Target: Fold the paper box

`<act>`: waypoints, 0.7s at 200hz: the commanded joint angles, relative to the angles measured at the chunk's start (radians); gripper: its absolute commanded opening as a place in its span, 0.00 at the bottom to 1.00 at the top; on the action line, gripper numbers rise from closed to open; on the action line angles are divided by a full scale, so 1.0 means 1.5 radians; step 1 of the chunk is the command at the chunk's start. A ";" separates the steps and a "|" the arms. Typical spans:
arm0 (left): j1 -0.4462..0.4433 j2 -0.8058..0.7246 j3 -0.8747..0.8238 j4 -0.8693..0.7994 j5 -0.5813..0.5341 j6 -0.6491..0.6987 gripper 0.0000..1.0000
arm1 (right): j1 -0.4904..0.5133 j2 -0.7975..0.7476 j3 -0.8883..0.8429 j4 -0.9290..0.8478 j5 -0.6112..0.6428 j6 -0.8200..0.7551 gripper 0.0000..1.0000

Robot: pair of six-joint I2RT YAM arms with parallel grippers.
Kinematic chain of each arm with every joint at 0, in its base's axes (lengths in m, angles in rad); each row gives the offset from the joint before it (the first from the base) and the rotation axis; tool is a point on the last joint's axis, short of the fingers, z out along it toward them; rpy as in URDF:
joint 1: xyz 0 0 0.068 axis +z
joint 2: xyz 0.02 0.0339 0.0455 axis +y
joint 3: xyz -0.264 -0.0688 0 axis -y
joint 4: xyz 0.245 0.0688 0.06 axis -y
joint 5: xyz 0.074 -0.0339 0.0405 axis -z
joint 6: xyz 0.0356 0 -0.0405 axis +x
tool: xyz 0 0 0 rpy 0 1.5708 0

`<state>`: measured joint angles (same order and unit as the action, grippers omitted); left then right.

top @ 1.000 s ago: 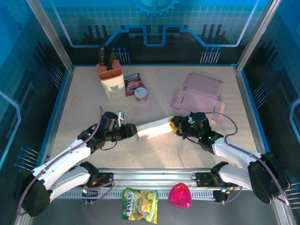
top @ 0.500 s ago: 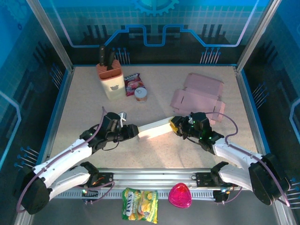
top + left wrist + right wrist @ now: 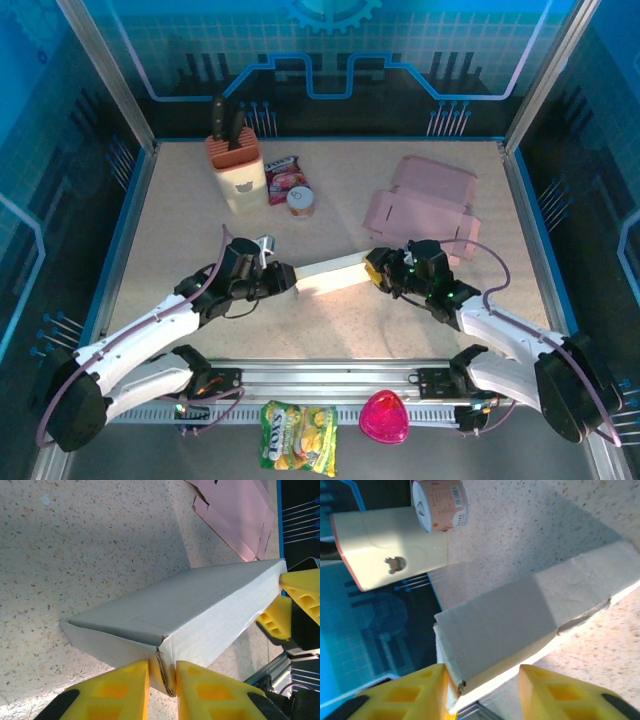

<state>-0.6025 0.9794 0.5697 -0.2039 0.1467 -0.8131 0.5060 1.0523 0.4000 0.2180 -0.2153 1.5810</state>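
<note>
Your left gripper (image 3: 162, 674) pinches paper box (image 3: 200, 600) end; right gripper (image 3: 482, 674) released, straddling other end; light, crushable, hold corners gently

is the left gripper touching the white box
Touching. The left wrist view shows the left gripper with its jaws pinched on the end flap of the white box, and no gap on either side.

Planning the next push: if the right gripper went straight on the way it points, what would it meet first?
The white paper box: its end sits between the fingers of the right gripper, so the palm would probably press into that end first.
</note>
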 commanded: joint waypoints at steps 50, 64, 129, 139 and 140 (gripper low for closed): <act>-0.051 0.018 0.023 -0.078 -0.069 0.035 0.15 | -0.100 -0.078 0.096 -0.236 -0.096 -0.126 0.97; -0.082 0.020 0.035 -0.085 -0.099 0.038 0.14 | -0.113 -0.048 0.103 -0.216 -0.128 -0.111 1.00; -0.182 0.027 0.039 -0.112 -0.247 0.027 0.12 | -0.117 -0.072 0.047 -0.270 -0.118 -0.130 0.89; -0.189 0.037 0.025 -0.093 -0.246 0.019 0.12 | -0.117 -0.101 0.035 -0.293 -0.101 -0.150 0.88; -0.189 0.039 0.023 -0.092 -0.246 0.018 0.12 | -0.117 -0.102 0.034 -0.294 -0.100 -0.152 0.89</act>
<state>-0.8612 1.0115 0.6327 -0.3546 -0.1471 -0.7780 0.3389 0.9989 0.4839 -0.0895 -0.4171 1.4357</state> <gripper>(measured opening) 0.116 0.889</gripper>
